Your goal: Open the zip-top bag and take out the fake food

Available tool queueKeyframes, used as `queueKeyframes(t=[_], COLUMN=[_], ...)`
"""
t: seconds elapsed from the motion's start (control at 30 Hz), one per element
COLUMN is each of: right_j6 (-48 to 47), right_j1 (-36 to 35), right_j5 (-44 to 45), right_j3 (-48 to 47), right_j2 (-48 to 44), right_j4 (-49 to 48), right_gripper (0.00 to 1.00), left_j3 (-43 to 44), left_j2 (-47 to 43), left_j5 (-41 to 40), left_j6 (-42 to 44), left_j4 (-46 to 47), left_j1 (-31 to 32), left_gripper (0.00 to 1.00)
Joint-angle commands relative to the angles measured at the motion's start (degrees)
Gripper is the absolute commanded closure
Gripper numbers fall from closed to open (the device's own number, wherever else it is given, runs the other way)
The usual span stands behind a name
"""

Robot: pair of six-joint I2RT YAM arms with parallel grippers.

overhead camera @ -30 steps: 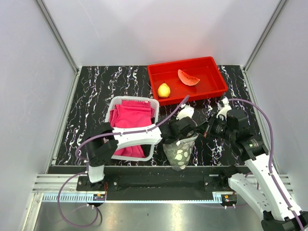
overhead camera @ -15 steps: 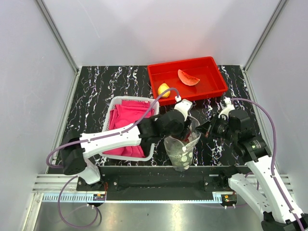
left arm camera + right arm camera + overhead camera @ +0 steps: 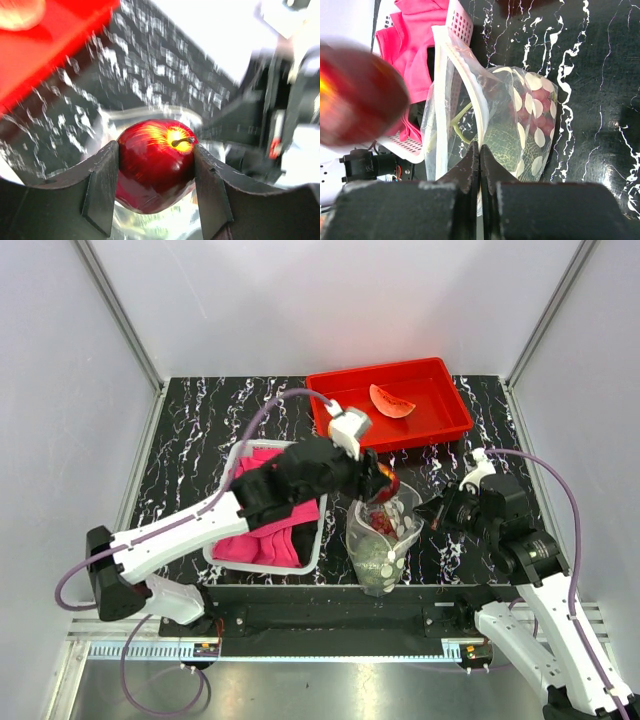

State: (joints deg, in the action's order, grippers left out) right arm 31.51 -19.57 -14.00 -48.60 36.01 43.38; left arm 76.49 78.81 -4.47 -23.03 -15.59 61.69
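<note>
The left tool (image 3: 380,484), pinching the red fruit (image 3: 155,172) just above the zip-top bag (image 3: 520,115), which the right tool (image 3: 479,150) clamps upright on the desk (image 3: 200,430), should lift clear before swinging toward the red tray (image 3: 445,425).

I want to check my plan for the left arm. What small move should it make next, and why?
Probably carry the apple toward the red tray. The left gripper holds the apple over the open mouth of the bag, the right gripper pinches the bag rim, and a watermelon slice already lies in the tray.
</note>
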Motion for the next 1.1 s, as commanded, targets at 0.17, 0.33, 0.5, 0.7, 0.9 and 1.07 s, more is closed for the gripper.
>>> queueKeyframes(t=[0.17, 0.33, 0.5, 0.7, 0.9, 1.07], right_j6=[-0.6, -0.4, 0.5, 0.8, 0.8, 1.1], right_j1=[-0.4, -0.4, -0.4, -0.5, -0.4, -0.4], right_j5=[1.4, 0.7, 0.4, -1.5, -2.2, -2.4], right_j3=[-0.3, 0.3, 1.1, 1.2, 1.6, 1.5], right_j2=[-1.6, -1.6, -2.9, -2.3, -2.4, -2.6], right_j4=[0.5, 0.4, -0.4, -1.5, -2.1, -2.0], right_gripper=[1.0, 1.0, 1.0, 1.0, 1.0, 1.0], left_j3=[3.1, 10.7, 16.3, 21.6, 27.3, 31.6], left_j2=[0.8, 10.8, 22.8, 36.4, 48.9, 55.6], left_j5=[1.1, -4.3, -2.5, -6.2, -10.5, -12.6], left_j6=[-3.5, -6.2, -8.3, -6.2, -7.5, -7.9], left_j4=[17.1, 15.7, 18.0, 26.9, 30.6, 31.6], left_j1=[-11.7, -17.5, -22.6, -23.0, -23.3, -24.2], left_gripper=[1.0, 1.0, 1.0, 1.0, 1.0, 1.0])
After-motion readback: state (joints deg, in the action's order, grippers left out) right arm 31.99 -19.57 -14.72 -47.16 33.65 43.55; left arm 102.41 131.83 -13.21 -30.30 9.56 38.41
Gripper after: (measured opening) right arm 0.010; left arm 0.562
